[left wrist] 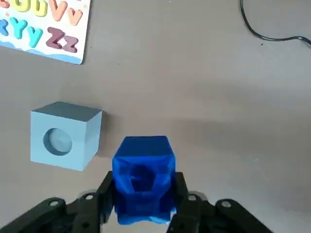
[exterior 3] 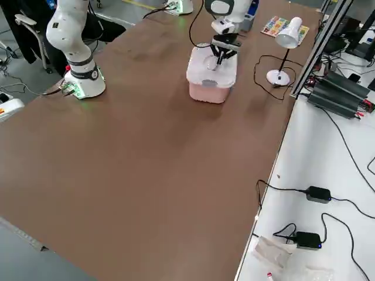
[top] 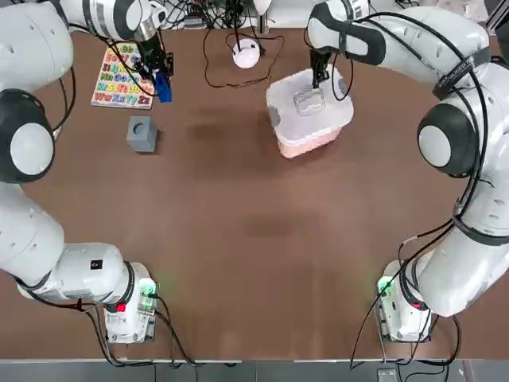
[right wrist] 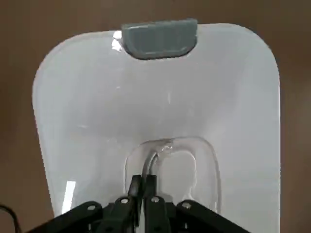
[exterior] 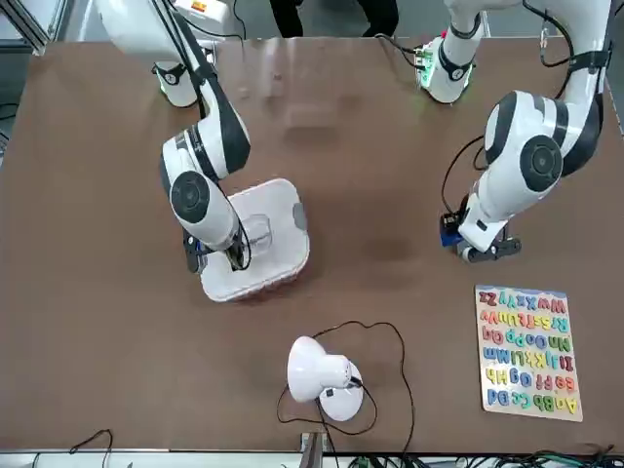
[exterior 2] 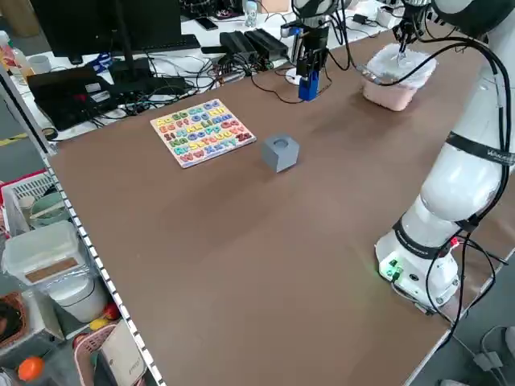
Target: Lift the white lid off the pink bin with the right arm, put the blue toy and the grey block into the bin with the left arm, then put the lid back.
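The white lid [top: 306, 99] sits closed on the pink bin [top: 312, 141] at the back right of centre. My right gripper [top: 319, 79] stands straight down over the lid's middle, shut on the lid's handle [right wrist: 151, 158] in its recess. Its grey clip [right wrist: 159, 36] shows on one edge. My left gripper [top: 159, 73] is at the back left, shut on the blue toy [top: 163, 87], which it holds just beside the puzzle's corner. The grey block [top: 141, 134] rests on the table nearer me than the toy, hole upward, also seen as the grey block [left wrist: 65, 135] in the left wrist view.
An alphabet puzzle board [top: 123, 76] lies at the back left next to the left gripper. A white desk lamp [top: 246, 53] with a black cable [top: 219, 72] stands at the back between the two grippers. Both arm bases [top: 127, 306] sit at the near edge.
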`<state>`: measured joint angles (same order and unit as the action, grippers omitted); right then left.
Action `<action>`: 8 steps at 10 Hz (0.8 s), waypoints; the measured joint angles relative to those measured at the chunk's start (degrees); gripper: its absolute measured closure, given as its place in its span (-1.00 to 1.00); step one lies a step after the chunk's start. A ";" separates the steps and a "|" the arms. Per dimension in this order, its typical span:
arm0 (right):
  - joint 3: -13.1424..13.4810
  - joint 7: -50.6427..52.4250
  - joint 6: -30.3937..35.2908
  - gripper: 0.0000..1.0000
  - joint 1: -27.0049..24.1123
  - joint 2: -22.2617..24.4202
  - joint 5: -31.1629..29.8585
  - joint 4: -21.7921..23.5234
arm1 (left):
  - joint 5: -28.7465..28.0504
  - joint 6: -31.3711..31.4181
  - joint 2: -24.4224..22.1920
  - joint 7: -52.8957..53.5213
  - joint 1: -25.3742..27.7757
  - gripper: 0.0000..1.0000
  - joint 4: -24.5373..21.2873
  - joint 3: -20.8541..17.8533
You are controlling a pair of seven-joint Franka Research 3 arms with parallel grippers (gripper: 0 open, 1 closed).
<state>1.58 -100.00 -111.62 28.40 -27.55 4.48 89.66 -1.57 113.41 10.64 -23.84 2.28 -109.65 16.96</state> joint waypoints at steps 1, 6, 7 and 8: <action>0.00 0.00 -0.02 0.87 0.00 0.00 0.00 0.00 | 0.00 0.00 0.03 0.00 0.00 -0.02 0.00 0.05; 0.01 0.00 0.15 0.89 -0.02 0.03 0.03 -0.08 | 0.00 0.00 0.03 -0.01 0.00 -0.02 0.06 0.08; 0.02 0.00 0.94 0.89 -0.05 0.08 0.20 -0.46 | 0.00 0.00 0.03 -0.01 0.00 -0.02 0.07 0.08; 0.06 0.00 2.35 0.89 -0.19 0.16 0.56 -1.43 | 0.00 0.00 0.03 -0.01 0.00 -0.02 0.09 0.08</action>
<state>1.64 -100.00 -109.27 28.21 -27.39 5.03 88.23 -1.57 113.41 10.67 -23.85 2.28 -109.56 17.04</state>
